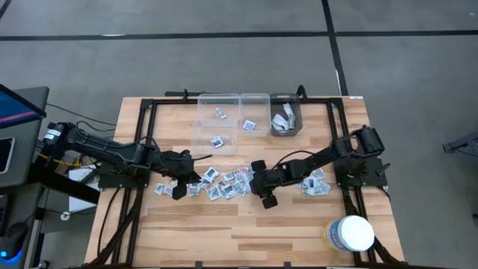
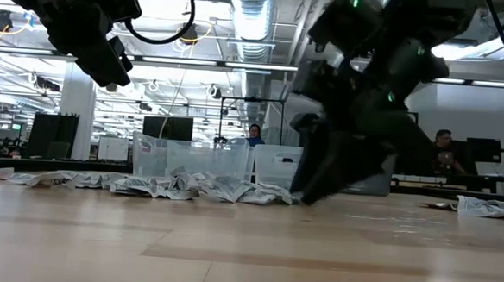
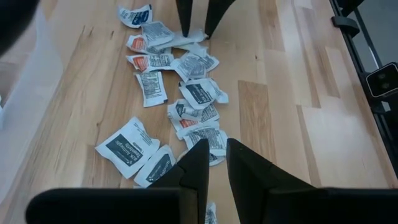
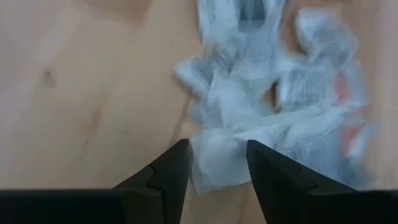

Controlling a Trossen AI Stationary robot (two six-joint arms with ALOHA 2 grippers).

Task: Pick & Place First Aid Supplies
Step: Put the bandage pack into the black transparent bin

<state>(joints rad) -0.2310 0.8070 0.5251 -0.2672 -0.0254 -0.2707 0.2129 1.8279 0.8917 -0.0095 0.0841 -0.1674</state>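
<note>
2 grippers work over the middle of the wooden table (image 1: 246, 224), which has bare boards along its near edge; only a white round tub (image 1: 351, 233) stands there, at the near right corner; between the arms a loose band of small square packets (image 1: 224, 183) lies flat across the wood, with a smaller cluster of packets (image 1: 315, 184) further right under the right arm; the left gripper (image 3: 214, 155) hangs well above the left end of the band, its fingers (image 3: 196, 168) narrowly apart with nothing between them; the right gripper (image 4: 214, 165) is down at the table at the right end of the band, jaws parted and straddling the edge of a white packet (image 4: 217, 168), but whether they pinch it I cannot tell; black frame rails (image 1: 138, 142) run along both sides of the table, close to each arm's base; at the far edge stand 3 bins side by side, 2 clear bins (image 1: 218, 119) with a few packets inside and 1 grey bin (image 1: 286, 118) holding pale wrappers; beyond, the low view shows 2 people (image 2: 254, 134) seated in the room
</note>
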